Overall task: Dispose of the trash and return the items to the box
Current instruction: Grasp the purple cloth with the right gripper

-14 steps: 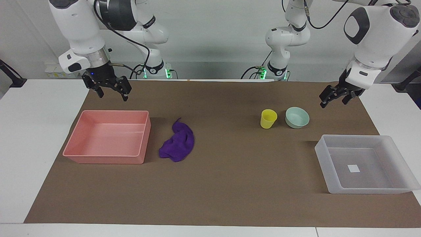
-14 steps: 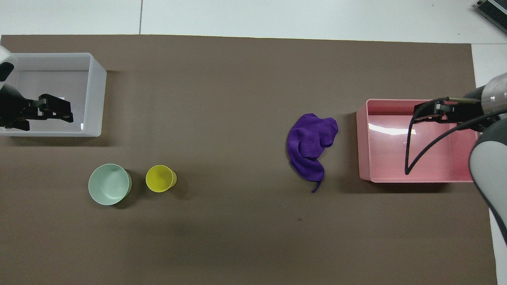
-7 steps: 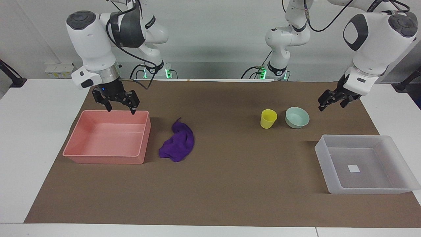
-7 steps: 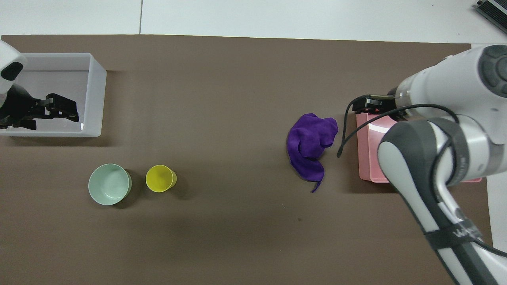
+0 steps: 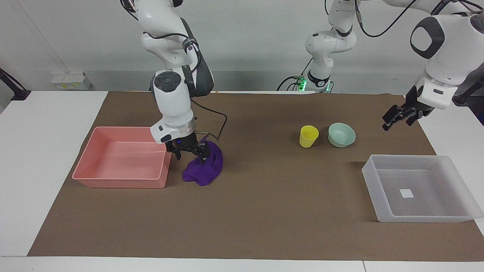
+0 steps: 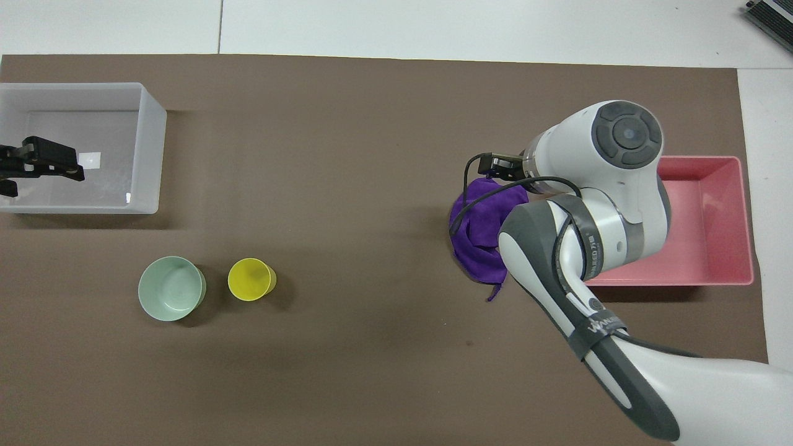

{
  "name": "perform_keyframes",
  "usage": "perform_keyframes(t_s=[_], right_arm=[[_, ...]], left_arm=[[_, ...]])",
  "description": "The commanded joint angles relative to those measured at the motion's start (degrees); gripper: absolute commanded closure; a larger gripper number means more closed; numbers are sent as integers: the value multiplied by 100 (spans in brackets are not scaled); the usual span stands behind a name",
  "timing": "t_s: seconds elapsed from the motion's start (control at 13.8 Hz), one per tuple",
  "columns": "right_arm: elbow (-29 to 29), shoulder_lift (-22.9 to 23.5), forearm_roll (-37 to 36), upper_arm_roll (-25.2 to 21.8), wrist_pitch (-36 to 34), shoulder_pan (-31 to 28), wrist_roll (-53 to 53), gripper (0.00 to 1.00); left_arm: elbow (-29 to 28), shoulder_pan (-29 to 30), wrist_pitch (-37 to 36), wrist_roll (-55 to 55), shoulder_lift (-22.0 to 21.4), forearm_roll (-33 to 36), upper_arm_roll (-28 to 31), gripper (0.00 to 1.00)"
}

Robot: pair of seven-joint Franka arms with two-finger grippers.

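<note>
Clearly soft and light, the purple rag lies crumpled on the table just beside the pink bin, best pinched at a raised fold. The right pincer, spread, is low over it. The left pincer, spread too, waits above the translucent bin.

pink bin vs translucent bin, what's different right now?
The pink bin is opaque, with no label showing; the translucent bin is see-through whitish with a small white label on its floor. The pink bin sits at the right arm's end of the table, beside the purple rag; the translucent bin sits at the left arm's end with the mint bowl beside it. Both are rectangular, open-topped and empty.
</note>
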Motion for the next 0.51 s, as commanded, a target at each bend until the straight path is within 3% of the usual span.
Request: perform_keyframes(t_s=[0.0, 0.22, 0.43], right_arm=[[-34, 205, -76, -4, 192, 109, 416, 0], [-348, 346, -93, -12, 490, 285, 881, 0], [-841, 372, -600, -12, 833, 285, 1147, 0]], left_arm=[[-109, 114, -409, 130, 65, -67, -25, 0], [-679, 167, -578, 262, 58, -93, -60, 0], [-1801, 158, -141, 594, -353, -426, -60, 0]])
